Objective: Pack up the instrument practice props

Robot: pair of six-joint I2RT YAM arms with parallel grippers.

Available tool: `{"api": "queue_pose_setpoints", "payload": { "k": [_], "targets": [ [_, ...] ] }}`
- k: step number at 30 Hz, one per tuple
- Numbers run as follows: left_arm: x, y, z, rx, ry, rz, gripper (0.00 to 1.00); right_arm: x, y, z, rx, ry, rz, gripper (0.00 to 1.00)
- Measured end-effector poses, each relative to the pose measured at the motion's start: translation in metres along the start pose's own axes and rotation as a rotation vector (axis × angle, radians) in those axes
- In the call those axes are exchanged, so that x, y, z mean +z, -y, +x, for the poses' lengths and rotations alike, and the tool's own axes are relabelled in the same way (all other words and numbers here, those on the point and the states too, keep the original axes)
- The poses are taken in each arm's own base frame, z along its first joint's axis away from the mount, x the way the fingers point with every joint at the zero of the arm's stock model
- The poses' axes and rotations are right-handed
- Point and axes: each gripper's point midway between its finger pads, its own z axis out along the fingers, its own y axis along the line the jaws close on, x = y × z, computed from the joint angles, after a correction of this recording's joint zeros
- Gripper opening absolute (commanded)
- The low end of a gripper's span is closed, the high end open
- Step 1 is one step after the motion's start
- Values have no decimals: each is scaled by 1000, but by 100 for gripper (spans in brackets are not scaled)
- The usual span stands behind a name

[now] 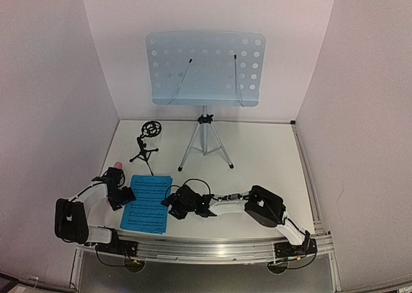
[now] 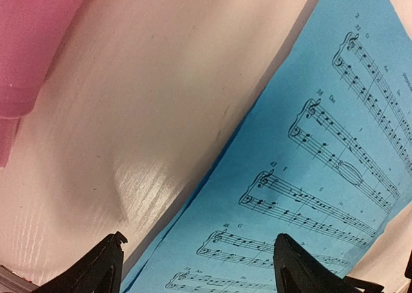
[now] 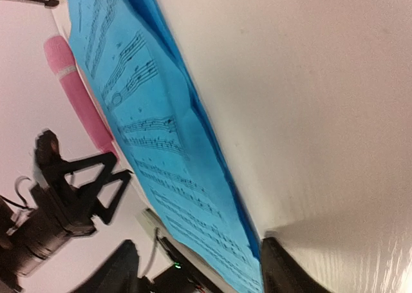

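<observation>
Blue sheet-music pages (image 1: 147, 204) lie stacked flat near the table's front, between my two grippers. My left gripper (image 1: 123, 196) is open at their left edge; its wrist view has the page (image 2: 309, 177) running under the open gripper (image 2: 199, 267). The pink toy microphone (image 1: 118, 163) lies just behind it, also in the left wrist view (image 2: 26, 42). My right gripper (image 1: 171, 203) is open at the pages' right edge (image 3: 161, 132), and that edge sits between the fingers of the gripper (image 3: 199, 267). The black tripod mic stand (image 1: 148, 143) and the pale perforated music stand (image 1: 206, 67) are upright behind.
The music stand's silver tripod legs (image 1: 206, 145) spread over the table's middle back. White walls close in the left, back and right sides. A metal rail (image 1: 206, 249) runs along the near edge by the arm bases.
</observation>
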Motion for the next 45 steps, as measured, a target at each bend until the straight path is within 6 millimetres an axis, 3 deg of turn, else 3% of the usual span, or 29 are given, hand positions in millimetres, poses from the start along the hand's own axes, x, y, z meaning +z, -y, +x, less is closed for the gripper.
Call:
{"api": "queue_pose_setpoints", "payload": {
  "k": [9,18,28,30,33,36,39,42,45],
  "targets": [
    [1,3,2,6,3,-1,80,-7,5,9,-23,-32,125,78],
    [5,1,8,-7,-9,1,79,16,-4,34,-24,-149,128,78],
    [6,0,10,-7,-15,-2,79,11,-2,31,-66,-123,129,76],
    [5,1,10,-6,-18,3,79,9,-7,29,-130,-115,129,77],
    [-1,9,6,-2,-8,35,79,4,-29,30,-290,-109,88,77],
    [-19,24,-6,11,56,106,79,-15,-55,31,-474,-88,38,78],
    [-54,48,-26,50,194,241,79,-50,-83,33,-635,-67,-15,76],
    [-111,82,-47,152,414,458,79,-97,-114,35,-736,-57,-80,76],
    [-178,117,-56,303,643,699,78,-142,-127,15,-763,-12,-102,77]
  ]
}}
